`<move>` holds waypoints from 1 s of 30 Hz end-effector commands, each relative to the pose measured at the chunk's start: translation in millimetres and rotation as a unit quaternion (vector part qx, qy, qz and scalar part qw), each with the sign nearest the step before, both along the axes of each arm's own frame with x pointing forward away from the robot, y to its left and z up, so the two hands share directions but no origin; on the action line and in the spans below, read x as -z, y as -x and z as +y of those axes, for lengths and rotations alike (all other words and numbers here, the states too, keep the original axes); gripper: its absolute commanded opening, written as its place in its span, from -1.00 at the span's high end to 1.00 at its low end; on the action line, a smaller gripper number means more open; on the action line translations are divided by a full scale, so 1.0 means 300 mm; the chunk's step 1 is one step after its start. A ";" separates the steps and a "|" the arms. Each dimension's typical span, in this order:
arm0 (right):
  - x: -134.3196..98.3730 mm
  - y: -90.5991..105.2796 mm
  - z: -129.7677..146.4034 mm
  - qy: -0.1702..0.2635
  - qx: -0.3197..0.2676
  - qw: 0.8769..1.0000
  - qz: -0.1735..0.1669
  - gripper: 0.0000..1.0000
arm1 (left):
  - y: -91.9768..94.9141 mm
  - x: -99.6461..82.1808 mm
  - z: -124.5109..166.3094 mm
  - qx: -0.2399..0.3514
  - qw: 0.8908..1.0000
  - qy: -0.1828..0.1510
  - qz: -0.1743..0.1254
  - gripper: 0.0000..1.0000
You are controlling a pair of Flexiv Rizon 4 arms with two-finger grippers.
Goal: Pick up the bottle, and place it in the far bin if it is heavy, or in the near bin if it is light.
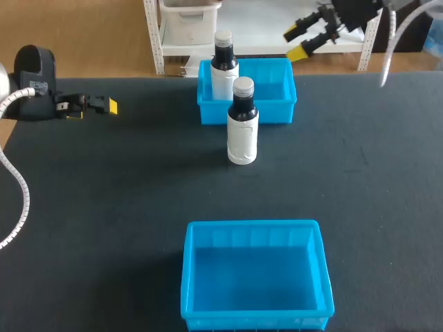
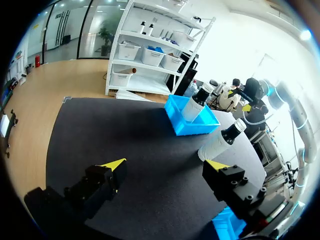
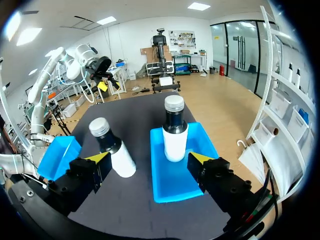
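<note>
Dark mat: claws released, nothing held

Right claw is spread beside far bin. Second bottle, binned ahead between its fingers, could be grasped wrongly; target bottle stands ahead of one finger. Left claw, open, is well apart.

The left gripper and right gripper have blocky black fingers ending in bright yellow wedge tips. A white ribbed hose loops beside the left arm's rounded black wrist.

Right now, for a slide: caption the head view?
One bottle on the table before the far bin, second bottle inside it; near bin empty; left gripper and right gripper open.
</note>
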State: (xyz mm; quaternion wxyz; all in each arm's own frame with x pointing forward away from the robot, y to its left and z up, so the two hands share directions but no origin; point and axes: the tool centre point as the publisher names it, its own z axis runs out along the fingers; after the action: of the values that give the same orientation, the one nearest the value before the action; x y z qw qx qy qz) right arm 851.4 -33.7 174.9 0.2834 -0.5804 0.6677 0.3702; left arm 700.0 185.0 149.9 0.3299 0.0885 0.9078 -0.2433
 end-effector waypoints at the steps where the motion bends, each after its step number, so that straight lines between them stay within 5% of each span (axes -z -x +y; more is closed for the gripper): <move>1: -0.027 0.112 -0.069 0.000 0.045 0.999 -0.030 -1.00 | 0.000 0.000 0.000 0.000 1.000 0.000 0.000 -1.00; 15: 0.007 0.296 -0.061 -0.006 0.067 0.997 -0.039 -1.00 | 0.000 0.000 0.000 0.000 1.000 0.000 0.000 -1.00; 30: 0.061 0.359 0.111 0.001 0.058 0.997 -0.047 -1.00 | 0.000 0.000 0.000 0.000 1.000 0.000 0.000 -1.00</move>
State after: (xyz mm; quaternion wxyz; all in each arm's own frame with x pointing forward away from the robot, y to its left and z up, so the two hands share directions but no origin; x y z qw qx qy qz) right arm 749.9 -9.9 159.9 0.2554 -0.5980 0.6325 0.4208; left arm 700.0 185.0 149.9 0.3299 0.0885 0.9078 -0.2433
